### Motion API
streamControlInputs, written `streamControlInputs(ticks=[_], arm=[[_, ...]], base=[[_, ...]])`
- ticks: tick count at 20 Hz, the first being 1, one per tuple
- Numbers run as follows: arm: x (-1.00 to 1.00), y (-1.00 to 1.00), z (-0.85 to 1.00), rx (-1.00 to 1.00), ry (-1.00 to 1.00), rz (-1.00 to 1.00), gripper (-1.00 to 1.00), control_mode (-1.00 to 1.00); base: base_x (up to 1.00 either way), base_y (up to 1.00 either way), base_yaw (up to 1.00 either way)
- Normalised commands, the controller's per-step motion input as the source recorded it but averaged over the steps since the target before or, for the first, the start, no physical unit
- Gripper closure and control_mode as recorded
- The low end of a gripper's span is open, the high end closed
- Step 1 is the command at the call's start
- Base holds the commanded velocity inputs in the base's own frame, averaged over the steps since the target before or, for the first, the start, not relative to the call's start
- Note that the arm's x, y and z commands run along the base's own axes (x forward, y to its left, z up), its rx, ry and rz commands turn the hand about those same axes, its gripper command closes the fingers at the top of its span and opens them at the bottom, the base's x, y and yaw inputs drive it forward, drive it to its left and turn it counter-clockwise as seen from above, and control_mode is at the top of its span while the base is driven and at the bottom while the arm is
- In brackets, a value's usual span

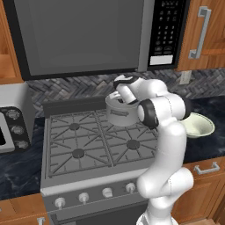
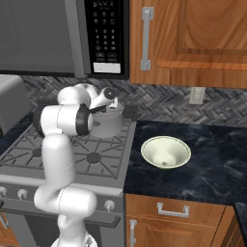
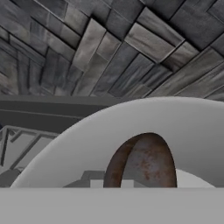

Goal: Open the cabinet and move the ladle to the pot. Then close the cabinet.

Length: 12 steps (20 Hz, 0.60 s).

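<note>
The grey pot [image 1: 119, 115] stands on the stove's rear right burner. My gripper [image 1: 126, 101] hangs just over its rim, pointing down into it, and my hand hides the fingers. In the hand view the pot's pale rim [image 3: 78, 135] curves across the frame. A rusty brown rounded ladle bowl [image 3: 142, 159] sits close in front of the camera, inside that curve. The wooden cabinet [image 2: 193, 38] with its steel bar handle [image 2: 146, 38] is up at the right, and its door looks shut.
A microwave [image 1: 83, 35] hangs directly above the stove [image 1: 74, 140]. A pale green bowl [image 2: 165, 152] rests on the dark counter to the right. A silver toaster oven [image 1: 11, 123] stands at the left. Herringbone backsplash [image 3: 109, 48] lies behind the pot.
</note>
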Motion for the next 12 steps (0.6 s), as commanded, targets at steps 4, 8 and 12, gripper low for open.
streamControlInputs(ticks=[4, 8, 12], arm=[[0.21, 0.0, -0.04, 0.0, 0.0, 0.0, 1.0, -1.0], [0.13, 0.01, -0.07, 0.0, 0.0, 0.0, -1.0, -1.0], [0.0, 0.0, -0.01, 0.0, 0.0, 0.0, -1.0, -1.0]], base=[[0.0, 0.0, 0.0], [0.0, 0.0, 0.0], [0.0, 0.0, 0.0]])
